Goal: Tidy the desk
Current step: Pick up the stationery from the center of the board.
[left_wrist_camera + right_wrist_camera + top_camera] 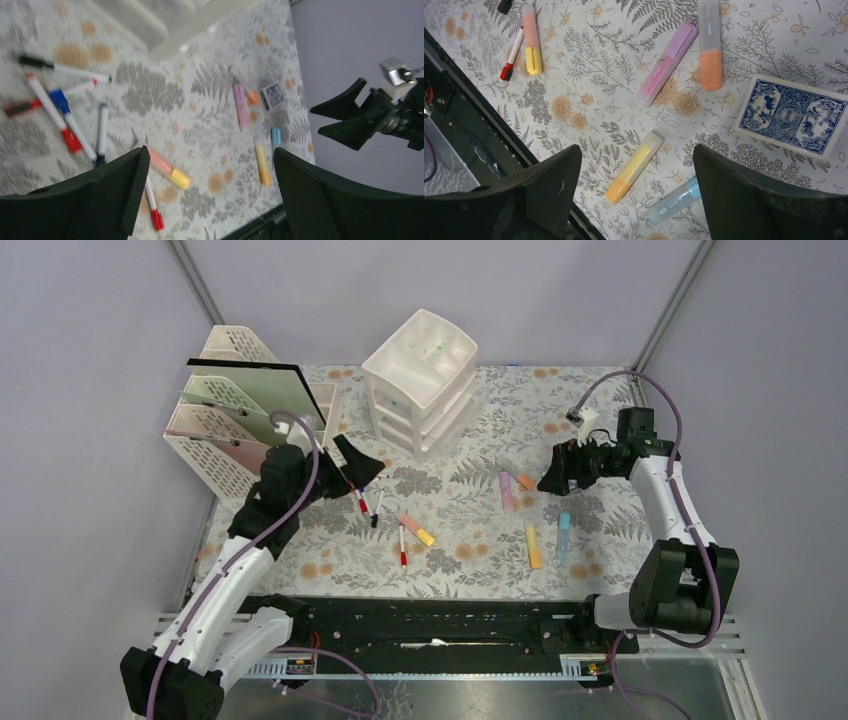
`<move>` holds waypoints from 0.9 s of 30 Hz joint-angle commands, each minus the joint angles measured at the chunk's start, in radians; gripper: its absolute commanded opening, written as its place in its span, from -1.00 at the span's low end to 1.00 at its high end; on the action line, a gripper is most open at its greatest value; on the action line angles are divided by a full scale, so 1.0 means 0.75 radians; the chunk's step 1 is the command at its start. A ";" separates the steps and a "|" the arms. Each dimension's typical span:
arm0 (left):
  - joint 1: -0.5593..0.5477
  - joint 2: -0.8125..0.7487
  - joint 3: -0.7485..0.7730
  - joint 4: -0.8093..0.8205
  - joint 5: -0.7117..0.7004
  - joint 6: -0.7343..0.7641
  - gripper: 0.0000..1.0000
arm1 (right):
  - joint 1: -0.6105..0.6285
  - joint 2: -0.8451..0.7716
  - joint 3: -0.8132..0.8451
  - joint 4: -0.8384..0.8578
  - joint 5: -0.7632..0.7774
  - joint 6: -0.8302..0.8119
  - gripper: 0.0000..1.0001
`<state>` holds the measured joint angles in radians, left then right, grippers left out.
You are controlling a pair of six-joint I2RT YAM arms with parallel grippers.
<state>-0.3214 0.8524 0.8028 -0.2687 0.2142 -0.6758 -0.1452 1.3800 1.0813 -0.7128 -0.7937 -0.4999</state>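
The desk (pixel 470 570) has a fern-and-flower cloth. Loose whiteboard markers (pixel 362 503) lie left of centre, beside a peach-and-yellow highlighter (pixel 417 530). Pink (pixel 506 490), orange (pixel 525 481), yellow (pixel 533 546) and blue (pixel 563 535) highlighters lie to the right. My left gripper (pixel 358 465) is open and empty above the markers (pixel 50 112). My right gripper (pixel 560 472) is open and empty above the yellow highlighter (pixel 634 167) and the blue highlighter (pixel 674 201). A blue-backed card deck (pixel 794 115) lies beside the orange highlighter (pixel 710 50).
A white plastic drawer unit (pixel 420 380) stands at the back centre. A cream lattice file rack (pixel 245 410) holding folders stands at the back left, close behind the left arm. A black metal rail (pixel 430 625) runs along the near edge.
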 commanded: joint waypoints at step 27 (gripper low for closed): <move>-0.596 0.908 0.364 -0.531 -0.603 -0.976 0.68 | -0.023 -0.138 -0.196 0.231 -0.037 0.082 0.86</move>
<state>-0.7612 1.4979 1.0187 -0.6102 -0.1913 -1.3479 -0.1547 1.3136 0.9417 -0.5667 -0.8028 -0.4465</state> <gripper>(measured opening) 0.854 0.923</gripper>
